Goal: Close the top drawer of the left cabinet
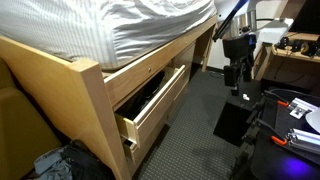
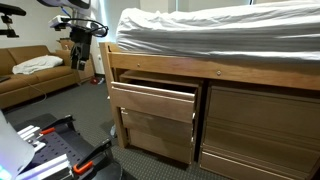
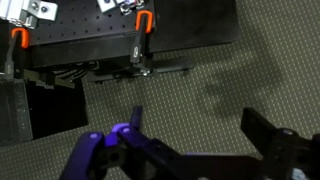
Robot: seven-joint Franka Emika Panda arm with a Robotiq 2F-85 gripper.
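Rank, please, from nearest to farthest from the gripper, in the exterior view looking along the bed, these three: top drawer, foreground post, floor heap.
From the gripper:
1. top drawer, pulled out, mid-picture.
2. foreground post, at the drawer's near end.
3. floor heap, bottom left corner.

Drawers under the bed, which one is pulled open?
The top drawer of the left cabinet. It sticks out with its dark inside showing; the drawer beneath is slightly out too, and the right cabinet looks shut.
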